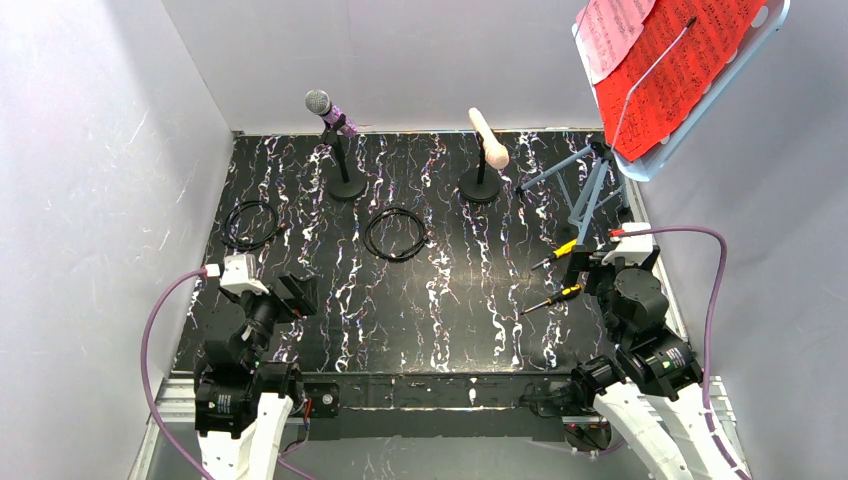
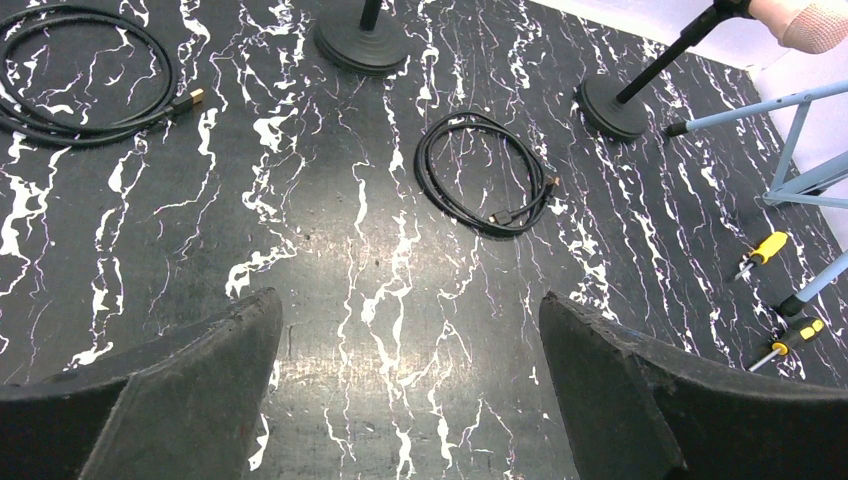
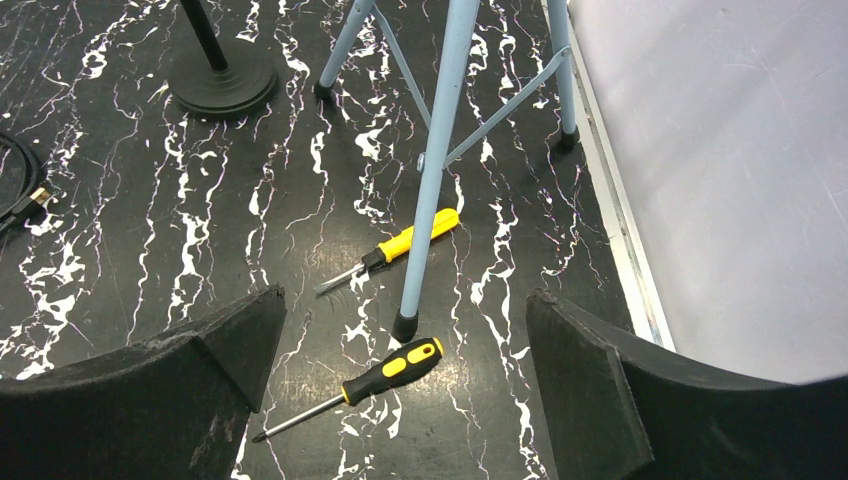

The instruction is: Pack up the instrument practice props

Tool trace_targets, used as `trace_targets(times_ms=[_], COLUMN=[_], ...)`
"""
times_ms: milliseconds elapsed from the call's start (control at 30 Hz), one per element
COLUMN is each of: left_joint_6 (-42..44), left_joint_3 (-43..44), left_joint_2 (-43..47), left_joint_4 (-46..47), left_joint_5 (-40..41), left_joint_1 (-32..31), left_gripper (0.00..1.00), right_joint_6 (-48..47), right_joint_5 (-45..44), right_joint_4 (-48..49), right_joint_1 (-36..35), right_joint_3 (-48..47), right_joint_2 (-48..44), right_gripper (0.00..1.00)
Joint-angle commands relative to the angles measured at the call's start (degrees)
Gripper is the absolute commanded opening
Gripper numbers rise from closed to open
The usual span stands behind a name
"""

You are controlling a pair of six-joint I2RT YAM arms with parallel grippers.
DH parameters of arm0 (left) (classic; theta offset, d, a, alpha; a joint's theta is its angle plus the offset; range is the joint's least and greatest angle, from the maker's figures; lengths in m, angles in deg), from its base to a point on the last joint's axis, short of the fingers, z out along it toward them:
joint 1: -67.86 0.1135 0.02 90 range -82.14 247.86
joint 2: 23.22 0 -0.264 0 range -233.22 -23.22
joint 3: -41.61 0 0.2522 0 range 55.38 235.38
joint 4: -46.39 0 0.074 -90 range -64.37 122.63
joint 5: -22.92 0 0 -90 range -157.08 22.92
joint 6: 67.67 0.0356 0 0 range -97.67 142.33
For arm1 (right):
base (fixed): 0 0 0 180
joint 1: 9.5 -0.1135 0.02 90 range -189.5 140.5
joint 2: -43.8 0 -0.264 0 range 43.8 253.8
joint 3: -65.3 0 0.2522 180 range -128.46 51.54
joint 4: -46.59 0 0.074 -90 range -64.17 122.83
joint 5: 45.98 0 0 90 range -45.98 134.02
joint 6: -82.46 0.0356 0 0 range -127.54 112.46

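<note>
The top of the pale blue music stand runs out of the overhead view at the far right. This cuts off part of the red pages and the pink page resting on its tilted desk, and the notes are too small to read. A thin wire arm lies across the red pages.

The left wrist view shows the round bases of both posts and a sliver of the cream microphone. The right wrist view cuts the right post off just above its base.

Both arms are raised at the near edge of the table. The left gripper is spread wide over bare marbled surface, holding and touching nothing. The right gripper is just as wide and just as empty, and hangs above one foot of the stand.

The purple glitter microphone sits tilted on the left post at the far middle. The cream microphone leans on the right post, a little to the right of it. The stand is further right again, by the wall.

Two black cable coils lie flat, one on the left and the other in front of the posts, between them and the arms.

Two screwdrivers, one with a yellow handle and one with a black and yellow handle, lie by the right gripper. A stand leg crosses over the far one. The near one lies just beside that leg's foot, though whether they touch is hard to tell.
</note>
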Motion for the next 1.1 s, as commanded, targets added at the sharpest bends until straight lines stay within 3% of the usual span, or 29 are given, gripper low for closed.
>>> trace_targets(times_ms=[0,267,433,900,1067], left_joint_6=[0.48,1.04,0.29,3.62,9.22], left_joint_3=[-0.3,-1.18,-1.05,10.61,20.6], left_joint_2=[1.06,-1.21,-8.54,-49.43,-64.76], left_joint_4=[1.46,3.92,8.67,36.23,39.14], left_joint_5=[-2.35,-4.86,-6.08,-11.6,-12.9], left_joint_1=[-0.23,-0.28,-0.23,-0.32,-0.4], left_gripper=[0.98,0.98,0.98,0.96,0.91], right_joint_6=[-0.48,-0.87,-1.05,-1.98,-2.28], right_joint_5=[0.12,1.25,1.76,4.31,5.77], right_joint_4=[3.14,3.12,3.21,3.33,3.52], right_joint_1=[-0.38,-0.31,-0.37,-0.32,-0.46], right_joint_3=[-0.81,-0.78,-0.82,-0.5,-0.49], right_joint_2=[0.19,0.21,0.22,-0.98,-0.7], right_gripper=[0.99,0.99,0.99,0.99,0.99])
